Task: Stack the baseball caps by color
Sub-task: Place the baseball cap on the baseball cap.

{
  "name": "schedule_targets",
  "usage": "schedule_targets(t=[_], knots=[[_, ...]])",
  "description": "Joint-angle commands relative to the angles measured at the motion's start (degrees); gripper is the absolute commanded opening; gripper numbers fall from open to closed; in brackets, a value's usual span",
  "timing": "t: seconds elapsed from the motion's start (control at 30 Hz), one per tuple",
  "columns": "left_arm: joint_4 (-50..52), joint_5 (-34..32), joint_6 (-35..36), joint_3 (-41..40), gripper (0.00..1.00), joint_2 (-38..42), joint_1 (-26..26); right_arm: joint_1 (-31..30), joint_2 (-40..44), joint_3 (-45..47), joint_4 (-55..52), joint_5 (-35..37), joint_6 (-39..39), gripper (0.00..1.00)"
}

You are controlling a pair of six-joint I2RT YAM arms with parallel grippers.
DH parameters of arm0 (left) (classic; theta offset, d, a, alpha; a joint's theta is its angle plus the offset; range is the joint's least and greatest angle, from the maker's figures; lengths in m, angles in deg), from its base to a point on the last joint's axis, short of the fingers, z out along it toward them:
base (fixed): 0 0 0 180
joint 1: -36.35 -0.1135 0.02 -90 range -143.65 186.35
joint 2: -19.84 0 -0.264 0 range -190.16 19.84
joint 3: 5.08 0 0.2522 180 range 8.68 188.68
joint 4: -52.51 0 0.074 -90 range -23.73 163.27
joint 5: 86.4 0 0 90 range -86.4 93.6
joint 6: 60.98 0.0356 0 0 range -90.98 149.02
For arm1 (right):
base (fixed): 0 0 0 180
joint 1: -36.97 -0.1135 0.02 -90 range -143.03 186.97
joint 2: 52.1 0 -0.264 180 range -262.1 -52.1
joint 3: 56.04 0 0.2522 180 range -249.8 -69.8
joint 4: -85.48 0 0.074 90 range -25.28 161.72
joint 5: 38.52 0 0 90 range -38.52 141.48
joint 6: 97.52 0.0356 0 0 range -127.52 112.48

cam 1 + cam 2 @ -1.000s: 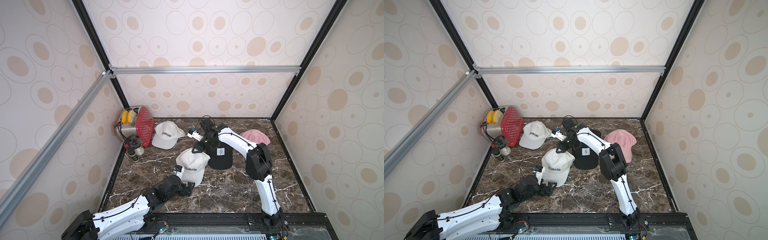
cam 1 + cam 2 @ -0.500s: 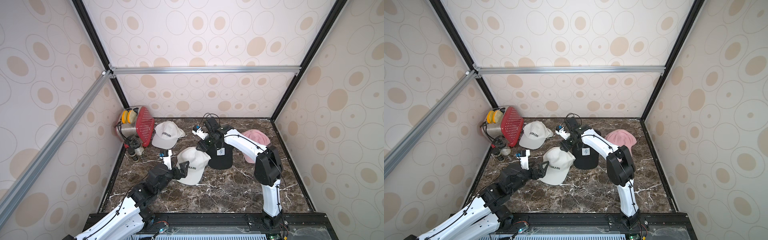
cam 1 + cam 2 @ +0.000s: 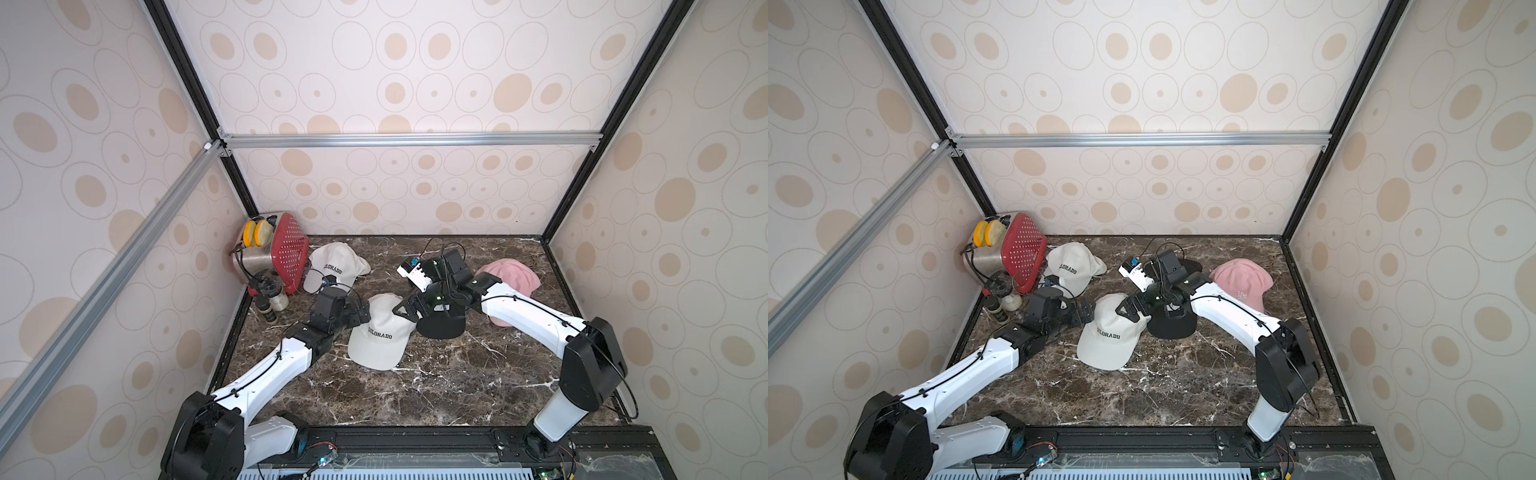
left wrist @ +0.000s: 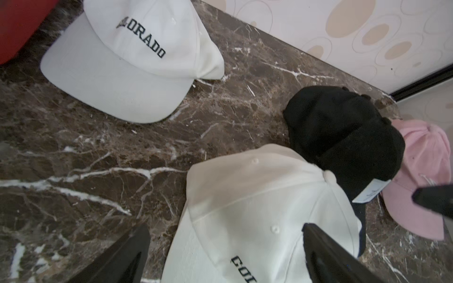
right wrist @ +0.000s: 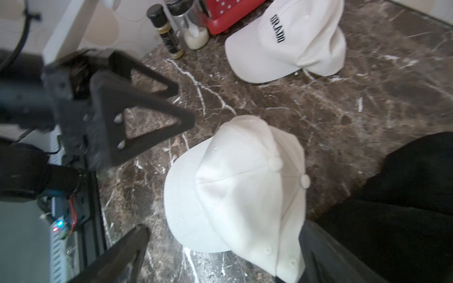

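A white COLORADO cap (image 3: 380, 334) lies near the middle of the tabletop (image 3: 415, 388), brim toward the front edge. The right wrist view shows two top buttons on it, so it looks like two white caps nested. A second ago the right claw (image 3: 405, 309) was pinched on its crown. Now that claw stands wide over the back of the crown and holds nothing. The left claw (image 3: 360, 311) has swung from the cap's front side to the left of its crown. It is spread wide too, with the cap's edge between its fingers in the left wrist view.

A black cap (image 3: 440, 326) touches the white crown on the right and carries a white square tag (image 4: 372, 193). A pink cap (image 3: 509, 276) sits beyond it toward the right edge, its white logo too small to read. A second white cap (image 3: 336, 266), also lettered COLORADO, rests near the back-left corner, just beside a red perforated appliance (image 3: 286, 253) and spice jars (image 3: 272, 299).
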Motion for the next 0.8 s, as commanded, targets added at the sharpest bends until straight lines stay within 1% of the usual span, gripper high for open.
schedule_targets(t=[0.0,0.13,0.2,0.33,0.47,0.6,0.7,0.77], knots=[[3.13,5.67,5.22,3.71,0.99,-2.94,-1.51,-0.33,-0.12,1.39,4.43,-8.73,-1.36,1.00],[0.12,13.08,7.49,4.30,0.99,-5.23,-1.50,-0.33,-3.93,-1.84,2.96,-13.80,-1.79,1.00],[0.42,14.39,8.11,5.20,0.99,-6.84,-1.49,-0.29,-5.24,-2.13,3.85,-13.18,-1.24,1.00],[4.62,11.71,8.61,9.37,0.98,-12.74,-1.49,-0.35,-8.31,-3.93,1.56,-8.58,-2.30,1.00],[3.91,8.37,7.15,10.40,0.98,-15.77,-1.50,-0.28,-10.76,-4.68,0.63,-6.03,-2.70,1.00],[4.20,7.70,7.01,11.30,0.98,-18.87,-1.58,0.07,-12.37,-4.29,0.34,-0.97,-1.62,1.00],[5.72,7.31,6.94,12.14,0.98,-21.60,-1.57,0.03,-12.47,-4.31,-0.92,-0.40,-1.63,1.00],[6.04,6.20,6.05,11.70,0.98,-21.38,-1.60,0.06,-12.25,-4.07,-1.08,-0.78,-1.95,1.00]])
